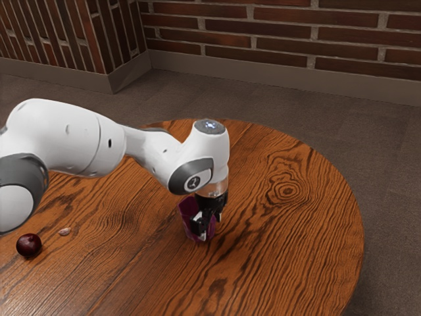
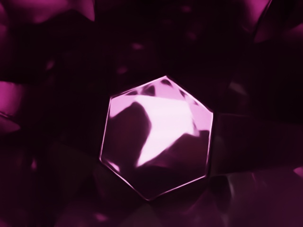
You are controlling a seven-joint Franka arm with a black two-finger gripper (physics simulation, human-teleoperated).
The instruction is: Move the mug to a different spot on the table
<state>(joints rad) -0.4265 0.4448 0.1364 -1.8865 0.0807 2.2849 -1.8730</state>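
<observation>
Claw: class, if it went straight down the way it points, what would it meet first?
The mug: the claw points down at it, and the wrist view looks onto its hexagonal floor. How close they are is unclear.

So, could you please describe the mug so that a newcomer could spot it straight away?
Start at the round wooden table; near its middle, the robot's hand sits right over the mug. It is a glossy purple, faceted cup, unlike the dark red ball and pale scrap lying together near the table's edge at the exterior view's left.
</observation>
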